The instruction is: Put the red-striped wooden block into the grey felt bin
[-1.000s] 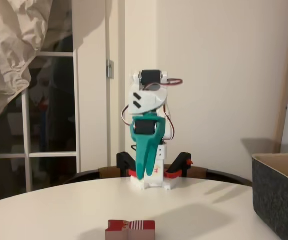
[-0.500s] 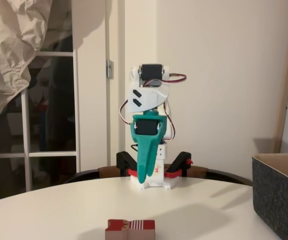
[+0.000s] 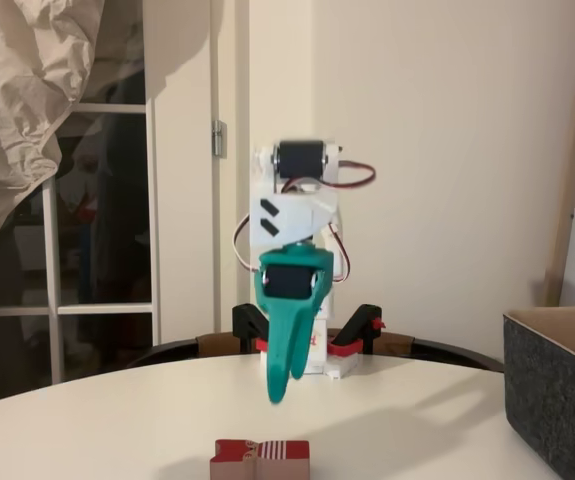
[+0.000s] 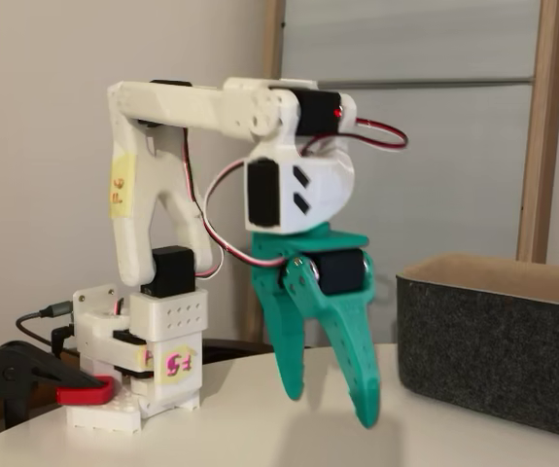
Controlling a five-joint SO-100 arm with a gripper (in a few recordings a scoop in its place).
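- White and round-edged, the table (image 3: 117, 420) stood before pale walls, with a glazed door and a crumpled cloth at the left of a fixed view.
- One arm (image 4: 192, 107) rose from its clamped base at the table's far edge, the upper links folded over forward and the wrist turned so the teal gripper (image 4: 332, 394) pointed down.
- In a fixed view the gripper (image 3: 279, 385) hung above the table, clear of the surface and behind the block.
- Its two fingers were spread apart in a narrow V, nothing between them; one finger (image 4: 357, 375) reached lower than the other.
- One red-striped wooden block (image 3: 260, 460) lay flat on the table at the near edge, in front of the gripper and well apart from it, its striped part toward the right in a fixed view.
- One grey felt bin (image 3: 557, 390) stood on the table to the right of the gripper in one fixed view, upright, its tan inside showing at the rim; in another fixed view the bin (image 4: 493, 345) sat near the gripper without touching it.
- Two red-and-black clamps (image 3: 362, 330) held the base, one on each side.
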